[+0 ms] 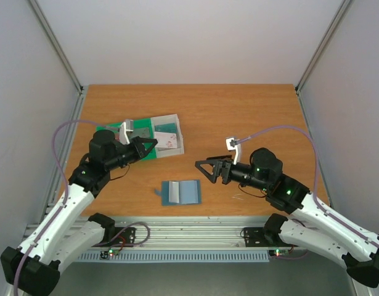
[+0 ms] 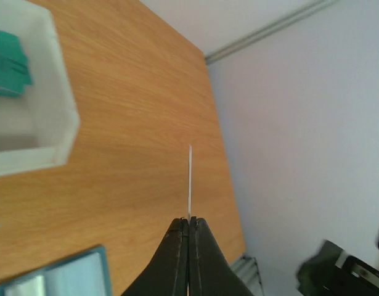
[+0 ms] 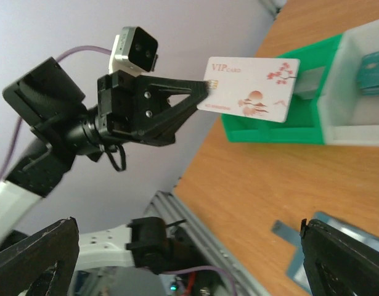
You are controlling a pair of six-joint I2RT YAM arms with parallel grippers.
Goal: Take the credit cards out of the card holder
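The blue-grey card holder (image 1: 181,192) lies open on the table in front of the arms. My left gripper (image 1: 153,143) is shut on a white credit card (image 1: 166,139) and holds it above the white bin (image 1: 177,126). The left wrist view shows this card edge-on (image 2: 190,179) between the closed fingertips (image 2: 190,220). In the right wrist view the card (image 3: 254,89) reads "VIP card" with pink flowers. My right gripper (image 1: 204,168) is open and empty, right of the holder and above the table. A teal card (image 2: 7,65) lies in the bin.
The white bin sits beside a green tray (image 1: 112,128) at the back left; the tray also shows in the right wrist view (image 3: 275,132). The table's aluminium front rail (image 1: 189,231) runs just below the holder. Grey walls enclose both sides.
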